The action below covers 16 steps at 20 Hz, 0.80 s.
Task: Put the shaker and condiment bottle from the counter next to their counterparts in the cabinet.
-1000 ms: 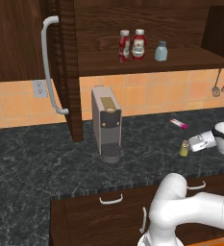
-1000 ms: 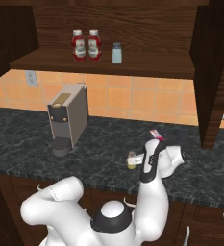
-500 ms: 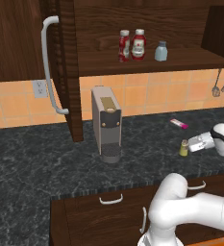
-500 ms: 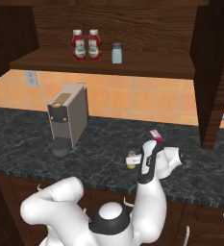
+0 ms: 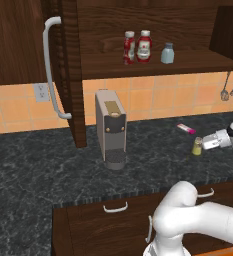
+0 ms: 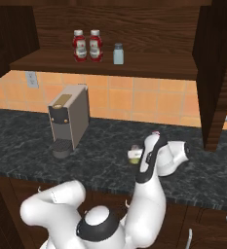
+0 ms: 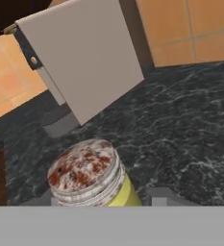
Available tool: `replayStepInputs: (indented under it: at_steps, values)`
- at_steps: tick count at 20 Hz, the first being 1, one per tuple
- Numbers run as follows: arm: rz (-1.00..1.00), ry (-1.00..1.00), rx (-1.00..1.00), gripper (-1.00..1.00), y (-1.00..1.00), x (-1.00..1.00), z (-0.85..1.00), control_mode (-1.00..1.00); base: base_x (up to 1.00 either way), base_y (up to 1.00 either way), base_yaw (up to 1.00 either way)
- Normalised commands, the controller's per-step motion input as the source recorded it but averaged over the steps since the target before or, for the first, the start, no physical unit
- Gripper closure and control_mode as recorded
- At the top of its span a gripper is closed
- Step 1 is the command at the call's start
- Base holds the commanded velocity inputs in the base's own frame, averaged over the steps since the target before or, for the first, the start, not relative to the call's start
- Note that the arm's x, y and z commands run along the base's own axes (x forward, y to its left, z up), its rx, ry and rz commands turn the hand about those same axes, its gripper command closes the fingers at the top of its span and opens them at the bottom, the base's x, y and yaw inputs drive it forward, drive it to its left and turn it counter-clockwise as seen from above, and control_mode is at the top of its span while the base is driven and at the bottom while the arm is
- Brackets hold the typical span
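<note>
A: Where does the arm reach?

B: It rises from the base, bends at the elbow and stretches low over the counter toward the right side, wrist lying near horizontal.

A: And the gripper [image 5: 204,145]?

B: It points sideways, level with the counter. Its fingers are parted.

Upper centre of the frame: two red bottles with white caps [image 5: 130,47] [image 5: 144,46] and one pale blue-grey shaker [image 5: 167,53]. Right of centre: one yellow-green shaker [image 5: 197,146], one pink tube [image 5: 186,129]. Centre: one grey coffee machine [image 5: 111,129].
</note>
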Motion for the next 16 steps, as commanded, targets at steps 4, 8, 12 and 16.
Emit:
replayStepInputs:
  at_steps: [4,8,12,16]
  values:
    - [-0.23,-0.05,-0.06,1.0,0.24,-0.4,0.18,-1.0,0.0,0.0,0.0]
    - [-0.36,-0.2,-0.13,1.0,0.67,-0.21,0.0,-1.0,0.0,0.0,0.0]
    - [-0.44,-0.17,-0.13,1.0,0.61,-0.03,0.16,-1.0,0.0,0.0,0.0]
    - [-0.49,-0.03,-0.11,1.0,0.06,0.02,0.95,-1.0,0.0,0.0,0.0]
